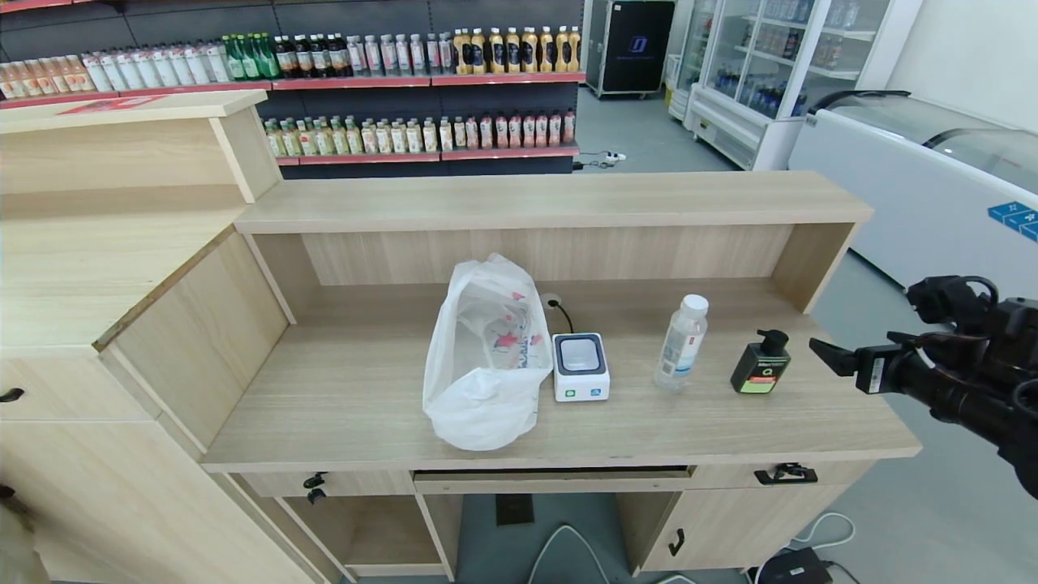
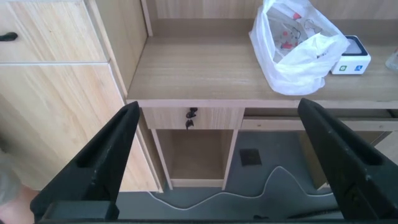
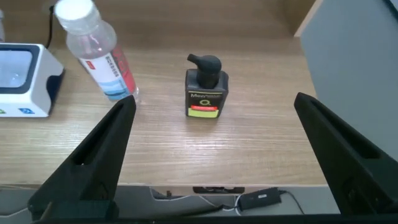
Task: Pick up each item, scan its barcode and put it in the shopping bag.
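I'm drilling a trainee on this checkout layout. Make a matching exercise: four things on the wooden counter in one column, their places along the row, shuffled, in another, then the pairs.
1. white plastic shopping bag
2. white box-shaped barcode scanner
3. clear plastic bottle with white cap
4. black pump bottle with green label

A. robot's right end of the row
B. between bag and clear bottle
C. robot's left end
D. between scanner and pump bottle

Pairs: 1-C, 2-B, 3-D, 4-A

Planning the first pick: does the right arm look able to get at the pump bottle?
Probably yes: the open right claw faces the pump bottle with bare counter between; the clear bottle stands well aside.
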